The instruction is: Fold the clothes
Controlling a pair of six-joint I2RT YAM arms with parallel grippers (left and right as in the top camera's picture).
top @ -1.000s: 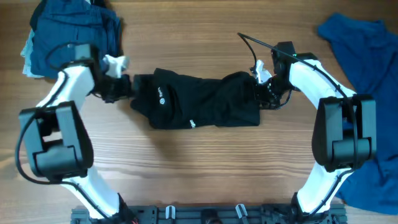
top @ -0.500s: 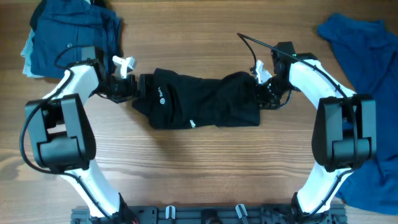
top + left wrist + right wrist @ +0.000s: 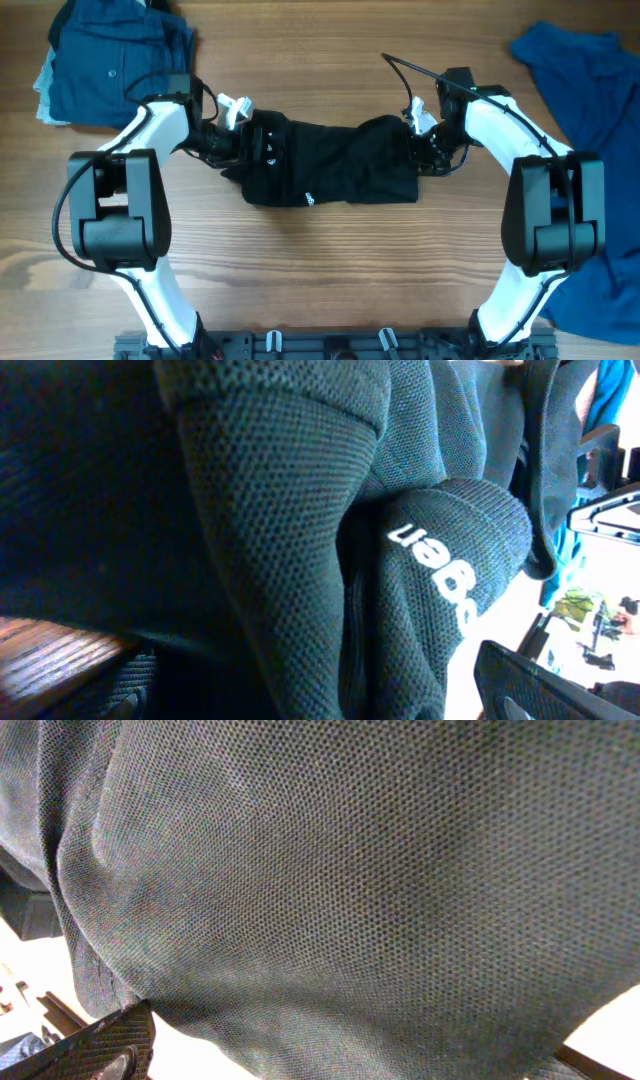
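A black garment [image 3: 330, 165] with a small white logo lies crumpled across the middle of the table. My left gripper [image 3: 243, 140] is pushed into its left edge. In the left wrist view the jaws [image 3: 320, 695] stand apart, with bunched black cloth [image 3: 300, 540] and the logo between them. My right gripper [image 3: 425, 150] sits at the garment's right edge. In the right wrist view its fingers [image 3: 350, 1065] are spread wide, and black mesh cloth [image 3: 350, 870] fills the frame.
A pile of dark blue folded clothes [image 3: 110, 55] lies at the back left. A loose blue garment [image 3: 590, 90] covers the right side of the wooden table [image 3: 320, 270] and runs down to the front right. A black cable [image 3: 410, 68] arcs behind the right arm.
My left gripper has moved right, from beside the garment's left edge into it. That edge has bunched up and shifted right. The right arm has not moved.
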